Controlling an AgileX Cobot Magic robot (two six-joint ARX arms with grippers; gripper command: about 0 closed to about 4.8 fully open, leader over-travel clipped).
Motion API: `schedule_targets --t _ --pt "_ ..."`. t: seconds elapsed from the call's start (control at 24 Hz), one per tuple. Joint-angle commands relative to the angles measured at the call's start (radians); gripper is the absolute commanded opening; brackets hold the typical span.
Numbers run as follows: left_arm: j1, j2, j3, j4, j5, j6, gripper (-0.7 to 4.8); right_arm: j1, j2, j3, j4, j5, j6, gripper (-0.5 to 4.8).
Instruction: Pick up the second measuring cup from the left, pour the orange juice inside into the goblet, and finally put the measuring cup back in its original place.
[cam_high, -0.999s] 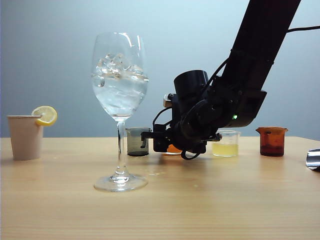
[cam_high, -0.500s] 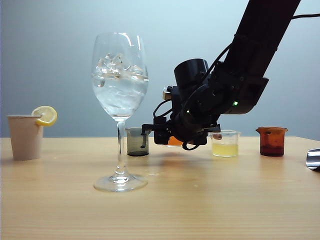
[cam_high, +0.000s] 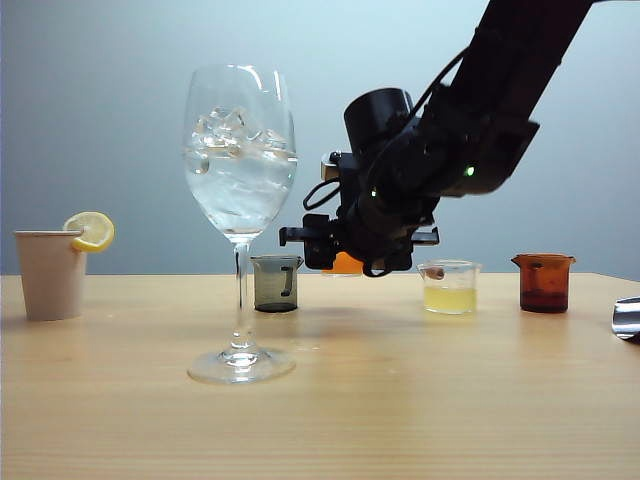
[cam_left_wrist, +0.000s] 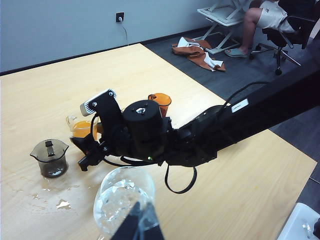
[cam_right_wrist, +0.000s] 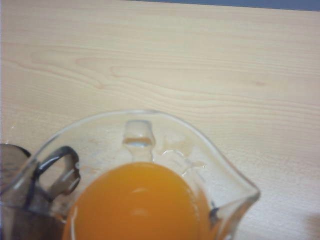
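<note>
The right gripper (cam_high: 345, 250) holds the measuring cup (cam_high: 346, 264) upright above the table (cam_high: 400, 400), between the grey cup (cam_high: 275, 283) and the yellow-filled cup (cam_high: 450, 287), right of the goblet (cam_high: 240, 215). Its spout (cam_right_wrist: 245, 192) points sideways; orange juice (cam_right_wrist: 137, 205) sits inside. The left gripper is shut on nothing.

The right claw (cam_high: 345, 250) holds the measuring cup (cam_high: 347, 264) clear of the bench (cam_high: 420, 400), just right of the smoky cup (cam_high: 275, 283). Leftward, the goblet (cam_high: 240, 180) bowl obstructs at claw height. Open bench lies in front. The yellow-liquid cup (cam_high: 449, 287) stands near, to the right.
</note>
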Motion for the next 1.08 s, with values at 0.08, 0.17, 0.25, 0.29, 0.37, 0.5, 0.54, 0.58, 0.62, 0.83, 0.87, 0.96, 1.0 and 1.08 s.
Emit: schedule_targets --t 0.08,0.17,0.25,0.29,0.37,0.5,0.54,0.58,0.62,0.83,0.87,0.96,1.0,1.08 --pt "-0.001 -0.002 0.007 0.012 0.008 0.002 -0.06 0.005 -0.043 0.004 -0.004 -0.001 -0.004 1.38" --pt "-0.001 -0.002 0.006 0.012 0.008 0.001 -0.06 0.005 -0.056 0.004 -0.007 -0.002 -0.007 1.38" --pt "-0.001 -0.002 0.007 0.012 0.008 0.001 -0.06 0.005 -0.072 0.004 -0.015 -0.001 -0.014 1.38" --pt "-0.001 -0.002 0.007 0.012 0.008 0.001 -0.06 0.005 -0.079 0.004 -0.019 -0.001 -0.024 1.38" --pt "-0.001 -0.002 0.007 0.011 0.008 0.001 -0.06 0.005 -0.098 0.004 -0.037 0.000 -0.034 1.38" --pt "-0.001 -0.002 0.007 0.001 0.008 0.001 -0.06 0.005 -0.131 0.004 -0.076 -0.001 -0.034 1.38" --pt "-0.001 -0.002 0.007 -0.003 0.008 0.001 -0.06 0.005 -0.147 0.004 -0.097 -0.001 -0.034 1.38" --pt "-0.001 -0.002 0.007 -0.011 0.008 0.001 -0.06 0.005 -0.176 0.004 -0.131 -0.002 -0.037 1.38" --pt "-0.001 -0.002 0.007 -0.016 0.008 0.001 -0.06 0.005 -0.206 0.004 -0.162 -0.002 -0.046 1.38" --pt "-0.001 -0.002 0.007 -0.017 0.008 0.003 -0.06 0.004 -0.341 -0.002 -0.234 -0.041 -0.121 1.38" --pt "-0.001 -0.002 0.007 -0.017 0.008 0.003 -0.06 0.004 -0.360 -0.002 -0.244 -0.047 -0.129 1.38" --pt "-0.001 -0.002 0.007 -0.017 0.008 0.003 -0.06 0.002 -0.406 -0.002 -0.270 -0.069 -0.132 1.38" --pt "-0.001 -0.002 0.007 -0.017 0.008 0.003 -0.06 0.002 -0.426 -0.002 -0.281 -0.082 -0.132 1.38" --pt "-0.001 -0.002 0.007 -0.017 0.008 0.003 -0.06 0.002 -0.471 -0.002 -0.313 -0.090 -0.133 1.38"
